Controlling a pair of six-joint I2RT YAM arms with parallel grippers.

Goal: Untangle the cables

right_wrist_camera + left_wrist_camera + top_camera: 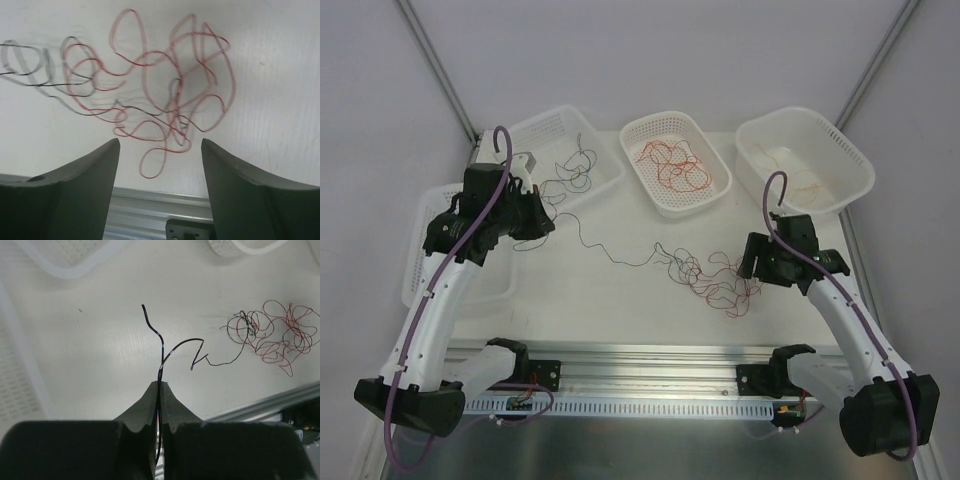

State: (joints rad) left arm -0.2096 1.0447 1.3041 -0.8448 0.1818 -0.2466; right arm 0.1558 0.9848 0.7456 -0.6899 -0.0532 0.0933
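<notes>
A tangle of thin red and black cables (715, 282) lies on the table right of centre. One black cable (620, 258) runs from it leftward to my left gripper (542, 228), which is shut on that cable (162, 347); the strand passes between the closed fingers (161, 383) and a free end curls up past them. The tangle (275, 335) sits off to the right in the left wrist view. My right gripper (752, 264) hovers at the tangle's right edge, open (160, 142), with nothing between its fingers; the red loops (165, 90) lie just beyond them.
Three white baskets stand at the back: the left one (605, 185) holds black wires, the middle one (665, 205) red and orange wires, the right one (840, 195) a thin orange strand. Another basket (420, 250) sits under the left arm. An aluminium rail (650, 360) runs along the near edge.
</notes>
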